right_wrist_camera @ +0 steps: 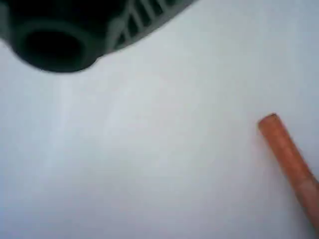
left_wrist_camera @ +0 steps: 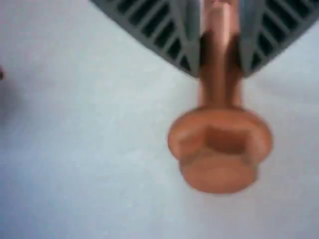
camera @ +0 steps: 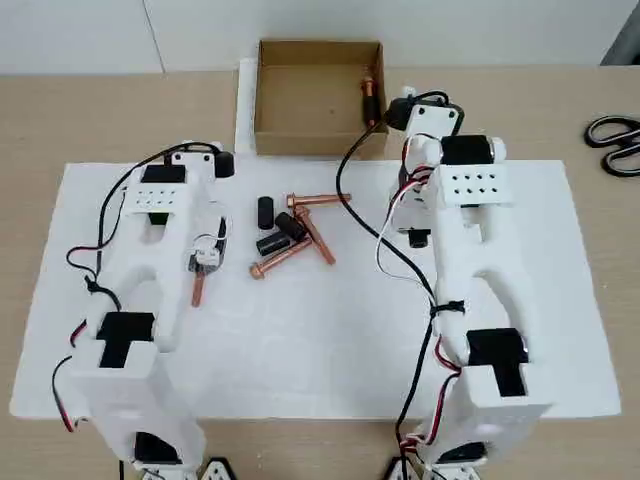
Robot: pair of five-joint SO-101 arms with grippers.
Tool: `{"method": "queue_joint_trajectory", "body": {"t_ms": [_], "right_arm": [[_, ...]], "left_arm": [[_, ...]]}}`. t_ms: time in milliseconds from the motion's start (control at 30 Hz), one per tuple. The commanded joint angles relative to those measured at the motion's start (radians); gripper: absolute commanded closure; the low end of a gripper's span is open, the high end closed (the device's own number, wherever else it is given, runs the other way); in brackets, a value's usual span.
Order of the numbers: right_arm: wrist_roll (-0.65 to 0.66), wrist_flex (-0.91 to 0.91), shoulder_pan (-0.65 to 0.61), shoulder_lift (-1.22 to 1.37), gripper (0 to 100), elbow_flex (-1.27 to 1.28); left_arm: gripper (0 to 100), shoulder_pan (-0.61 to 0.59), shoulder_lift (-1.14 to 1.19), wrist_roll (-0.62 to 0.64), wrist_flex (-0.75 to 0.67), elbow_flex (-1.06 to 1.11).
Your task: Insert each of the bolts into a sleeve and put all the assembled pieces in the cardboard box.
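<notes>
- While the left fingers (left_wrist_camera: 149,30) are shut tight on the thin part of a shiny copper bolt (left_wrist_camera: 219,144) with a wide round head, the head sticks out past the fingertips, just over the flat white sheet (camera: 300,350) on the light wooden bench (camera: 60,110). I think the thin part is pinched because it is easy to grab.
- The right fingers (right_wrist_camera: 144,20) hold a short black tube-shaped sleeve (right_wrist_camera: 55,45) over the sheet. Its round hole faces out. I think it is kept that way so a bolt can slide in.
- The held bolt and the held sleeve are well apart, one on each side of the sheet.
- Between the two arms lies a small heap of three loose bolts (camera: 280,262) and a few loose sleeves (camera: 265,212). It sits in the middle, so I think both arms can get to it. The plain end of one loose bolt lies near the right fingers.
- An open brown cardboard box (camera: 270,100) stands at the far edge of the sheet, where both arms can drop things in.
- One finished piece (camera: 368,95), a bolt with a sleeve on it, lies inside the box by the wall on the right arm's side.
- I think the job has only just begun. The held bolt and sleeve have to come together, and lining them up could be tricky.
</notes>
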Motion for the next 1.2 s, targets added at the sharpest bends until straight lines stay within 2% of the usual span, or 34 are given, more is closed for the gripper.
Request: {"method": "queue_joint_trajectory", "body": {"t_ms": [0, 300, 667, 933, 1167], "right_arm": [[0.003, 0.004, -0.007, -0.056, 99.5, -0.028], [0.003, 0.001, -0.007, -0.056, 99.5, -0.028], [0.003, 0.005, -0.007, -0.056, 99.5, -0.028], [0.003, 0.005, -0.007, -0.056, 99.5, -0.028], [0.003, 0.005, -0.007, -0.056, 99.5, -0.028]], "left_arm": [[94, 0.014, 0.002, 0.057, 0.066, -0.09], [91, 0.026, 0.003, 0.058, 0.075, -0.102], [91, 0.023, 0.012, 0.04, -0.06, -0.097], [91, 0.025, 0.126, 0.04, -0.072, -0.108], [91, 0.026, 0.129, 0.046, -0.071, -0.108]]}}
